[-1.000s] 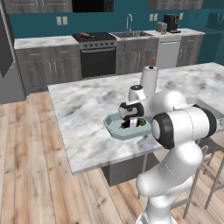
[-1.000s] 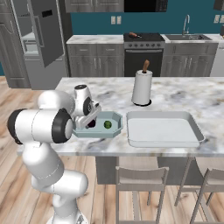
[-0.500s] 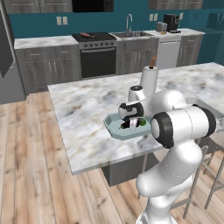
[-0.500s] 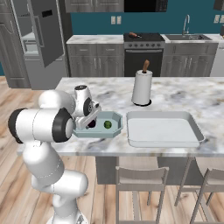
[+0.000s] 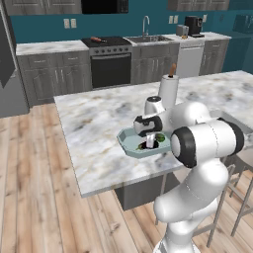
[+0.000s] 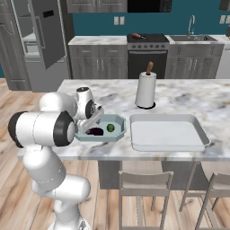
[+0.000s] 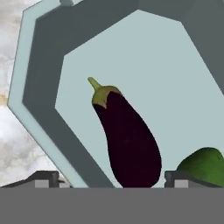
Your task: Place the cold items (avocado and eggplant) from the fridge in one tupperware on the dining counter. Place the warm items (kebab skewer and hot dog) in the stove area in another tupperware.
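Note:
A dark purple eggplant [image 7: 127, 140] with a green stem lies on the floor of a pale octagonal tupperware [image 7: 39, 87]. The green avocado [image 7: 203, 164] rests beside it. My gripper [image 7: 111, 179] hangs just above, open, its fingertips [image 7: 43, 178] spread to either side of the eggplant's fat end. From the base, the gripper [image 6: 92, 123] dips into the tupperware [image 6: 117, 134] over the eggplant [image 6: 95, 131] and avocado [image 6: 110, 128]. On the far stove lies a small reddish-brown item [image 6: 137, 35], too small to name.
A large shallow grey container [image 6: 168, 134] sits right of the tupperware on the marble island. A paper towel roll [image 6: 145, 90] stands behind it. Stools [image 6: 146, 179] line the near edge. The fridge [image 6: 31, 40] stands open at far left.

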